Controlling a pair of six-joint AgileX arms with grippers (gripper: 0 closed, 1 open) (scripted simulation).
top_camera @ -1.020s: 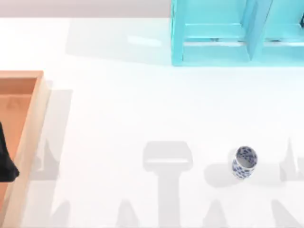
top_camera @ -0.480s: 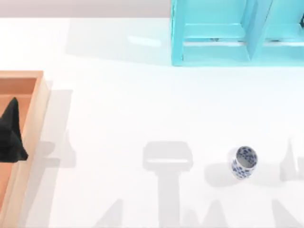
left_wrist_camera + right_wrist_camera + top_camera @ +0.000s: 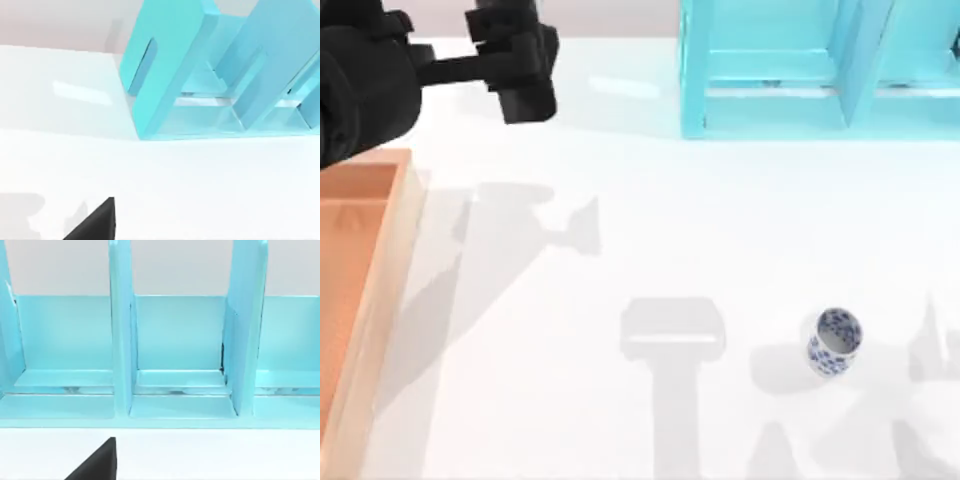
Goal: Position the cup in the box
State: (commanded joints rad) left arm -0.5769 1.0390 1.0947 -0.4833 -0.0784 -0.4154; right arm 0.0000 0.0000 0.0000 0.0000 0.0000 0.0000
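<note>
Open table (image 3: pixel 650 230) around cup (image 3: pixel 834 341) — unobstructed

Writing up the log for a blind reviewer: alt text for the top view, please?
A blue-patterned white cup stands upright on the white table, right of centre, far from the wooden box at the left edge. The black left hand hangs over the far left; a turquoise shelf frame sits far right.

White glossy table (image 3: pixel 650 220), turquoise shelf frame (image 3: pixel 820 70) at its far edge, pale wall (image 3: pixel 60 22) behind

Top view overhead, both wrist views low, facing shared turquoise shelf (image 3: pixel 800 70).
</note>
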